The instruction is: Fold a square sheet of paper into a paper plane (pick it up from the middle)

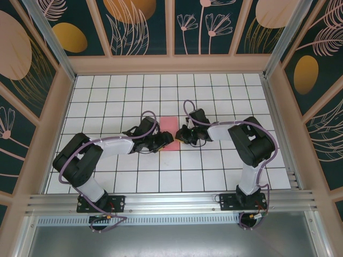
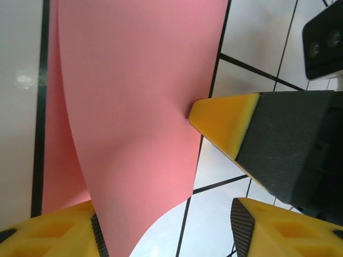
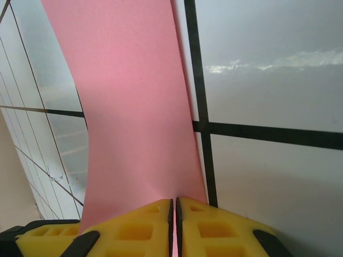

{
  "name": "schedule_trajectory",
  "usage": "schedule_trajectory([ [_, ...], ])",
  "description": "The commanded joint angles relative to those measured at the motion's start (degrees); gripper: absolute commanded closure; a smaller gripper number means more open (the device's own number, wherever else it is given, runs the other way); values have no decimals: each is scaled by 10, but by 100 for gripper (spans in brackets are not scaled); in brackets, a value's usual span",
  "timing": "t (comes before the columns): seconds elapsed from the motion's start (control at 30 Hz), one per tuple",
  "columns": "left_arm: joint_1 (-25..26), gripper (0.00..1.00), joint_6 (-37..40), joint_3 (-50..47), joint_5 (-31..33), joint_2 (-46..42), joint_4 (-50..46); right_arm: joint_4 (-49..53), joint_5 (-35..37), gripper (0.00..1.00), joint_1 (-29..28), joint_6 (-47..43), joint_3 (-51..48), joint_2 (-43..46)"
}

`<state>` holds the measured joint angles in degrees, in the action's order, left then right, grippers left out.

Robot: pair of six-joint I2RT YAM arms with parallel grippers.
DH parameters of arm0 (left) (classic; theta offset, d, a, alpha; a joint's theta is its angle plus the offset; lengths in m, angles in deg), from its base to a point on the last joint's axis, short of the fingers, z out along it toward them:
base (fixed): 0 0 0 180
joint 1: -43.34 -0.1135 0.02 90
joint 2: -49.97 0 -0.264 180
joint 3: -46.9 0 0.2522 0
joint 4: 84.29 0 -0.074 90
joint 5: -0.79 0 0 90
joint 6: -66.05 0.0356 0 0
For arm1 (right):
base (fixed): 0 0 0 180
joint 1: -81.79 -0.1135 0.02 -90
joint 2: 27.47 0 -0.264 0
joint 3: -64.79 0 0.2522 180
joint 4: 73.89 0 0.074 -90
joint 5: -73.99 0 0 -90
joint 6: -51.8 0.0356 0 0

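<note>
The salmon-pink sheet of paper (image 1: 168, 126) lies mid-table as a narrow strip, folded over on itself. In the left wrist view the sheet of paper (image 2: 134, 107) bows upward, one layer lifted off the layer below. My left gripper (image 2: 169, 227) is open, its left finger (image 2: 64, 233) against the lifted flap and its right finger (image 2: 278, 227) over bare table. My right gripper (image 3: 173, 206) is shut on the paper's edge (image 3: 139, 118), with pink showing between the pads. Its yellow fingertip (image 2: 222, 120) touches the sheet's right edge. The grippers meet at the strip, left gripper (image 1: 164, 139) and right gripper (image 1: 180, 134).
The white grid-tiled table (image 1: 225, 171) is ringed by patterned walls. An aluminium rail (image 1: 171, 201) runs along the near edge by the arm bases. Bare tiles lie on all sides of the paper.
</note>
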<state>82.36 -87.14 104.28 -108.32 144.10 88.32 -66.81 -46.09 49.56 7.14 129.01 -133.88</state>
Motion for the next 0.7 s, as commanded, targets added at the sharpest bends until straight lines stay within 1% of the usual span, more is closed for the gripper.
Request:
schedule_trajectory([
  [0.0,2,40,9,16,-7,-3,33,37,22,85,6,-8,-16,-11],
  [0.2,1,37,13,33,-12,14,55,38,10,85,6,-10,-16,-9],
  [0.23,1,36,14,37,-12,18,55,36,5,86,22,-9,-17,-5],
  [0.4,2,36,18,50,-2,35,60,-26,-40,85,40,2,-42,30],
  [0.5,2,34,15,54,5,37,66,-42,-54,84,50,6,-50,48],
  [0.57,2,33,18,57,7,56,67,-56,-68,83,55,10,-57,58],
  [0.67,2,32,16,64,5,63,71,-52,-70,82,58,7,-59,60],
])
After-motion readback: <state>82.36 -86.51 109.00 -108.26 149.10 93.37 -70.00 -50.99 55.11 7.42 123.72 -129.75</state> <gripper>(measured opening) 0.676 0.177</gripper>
